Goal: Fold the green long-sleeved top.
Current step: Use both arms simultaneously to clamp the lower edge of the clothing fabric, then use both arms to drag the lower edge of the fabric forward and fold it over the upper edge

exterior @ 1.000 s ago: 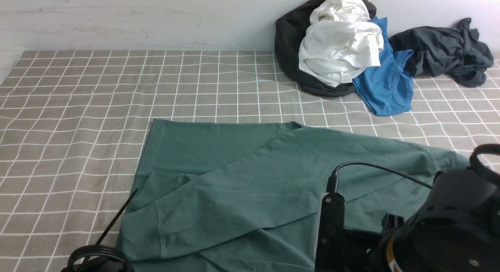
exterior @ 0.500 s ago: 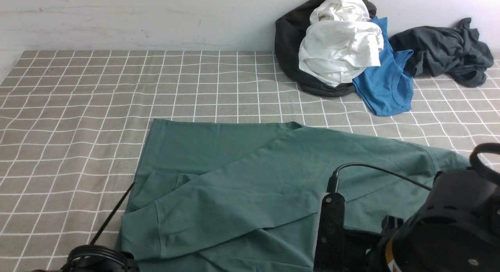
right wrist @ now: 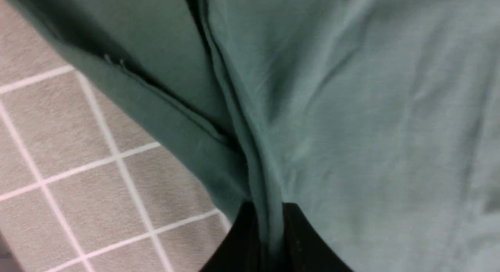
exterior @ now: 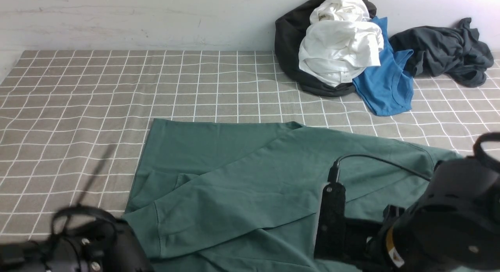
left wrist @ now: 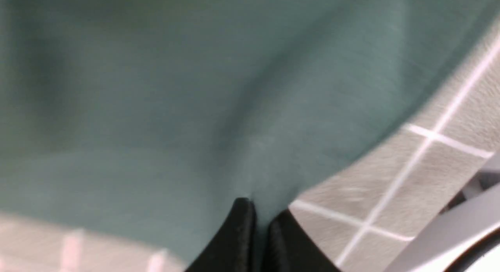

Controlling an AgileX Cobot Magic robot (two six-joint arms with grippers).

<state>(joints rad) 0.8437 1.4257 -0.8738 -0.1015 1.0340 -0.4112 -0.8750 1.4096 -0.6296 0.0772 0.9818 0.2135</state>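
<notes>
The green long-sleeved top lies spread on the checked cloth, one sleeve folded across its body. In the left wrist view my left gripper is shut on the edge of the green top, with a thin fold of cloth pinched between the black fingertips. My right gripper is shut on a bunched ridge of the green top. In the front view only the left arm and right arm show, at the near edge of the top. Their fingertips are hidden there.
A heap of black, white and blue garments sits at the back right against the wall, with a dark grey garment beside it. The grey checked tablecloth covers the table.
My left gripper has shut on the top's edge, and the left arm has come up into view at the lower left. The right arm has shifted slightly upward.
</notes>
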